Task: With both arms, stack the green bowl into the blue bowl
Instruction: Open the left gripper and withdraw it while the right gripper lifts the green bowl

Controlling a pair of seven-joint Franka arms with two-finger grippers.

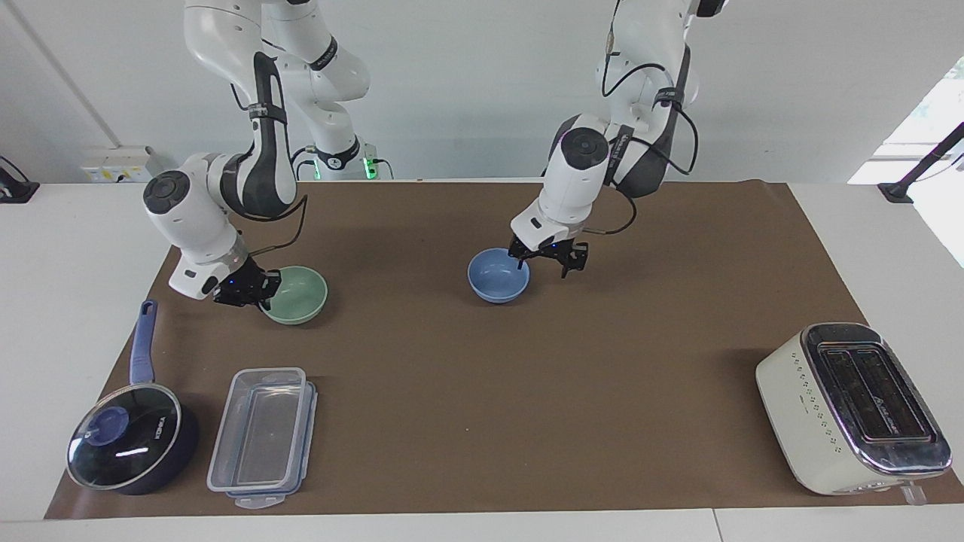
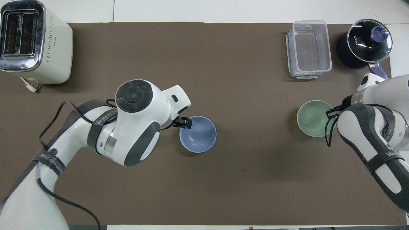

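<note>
The green bowl [image 1: 301,293] [image 2: 312,118] is at the right arm's end of the brown mat. My right gripper [image 1: 254,290] [image 2: 332,112] is shut on its rim, on the side toward that end of the table. I cannot tell whether the bowl is off the mat. The blue bowl [image 1: 498,277] [image 2: 198,134] sits on the mat near the middle, free. My left gripper [image 1: 544,265] [image 2: 186,122] hangs open just above the bowl's rim, on the side toward the left arm's end, holding nothing.
A clear lidded container [image 1: 263,436] and a dark blue saucepan [image 1: 132,444] with a glass lid lie farther from the robots than the green bowl. A cream toaster [image 1: 851,406] stands at the left arm's end.
</note>
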